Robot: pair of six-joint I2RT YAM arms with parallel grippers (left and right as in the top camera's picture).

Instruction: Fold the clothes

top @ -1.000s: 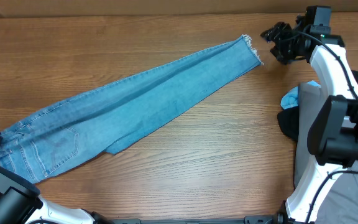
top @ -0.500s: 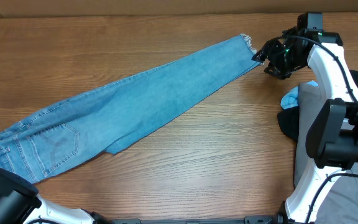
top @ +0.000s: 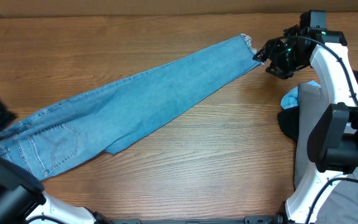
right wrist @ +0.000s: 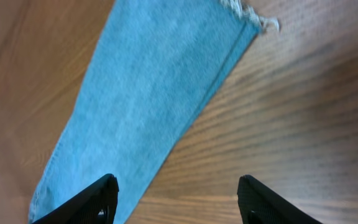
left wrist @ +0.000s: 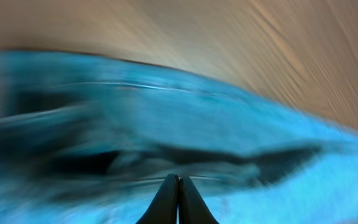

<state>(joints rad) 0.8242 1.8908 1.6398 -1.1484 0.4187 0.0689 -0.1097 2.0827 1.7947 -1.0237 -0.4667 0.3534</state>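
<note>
My right pincer [right wrist: 176,186] is spread wide and grasps nothing. It hangs over the frayed-hem end of the light-blue denim jeans [top: 142,102]. My left pincer [left wrist: 179,198] is clenched tip to tip with nothing seen between the tips; its view is smeared, with blue denim below. The jeans lie flat and slantwise on the brown wooden bench [top: 197,162], waistband near my left pincer and hem by my right. A small pale-blue cloth [top: 289,99] lies beside my right arm.

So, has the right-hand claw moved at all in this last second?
Yes. The right gripper has shifted down in the overhead view, to the frayed hem of the jeans, which stayed put.
</note>
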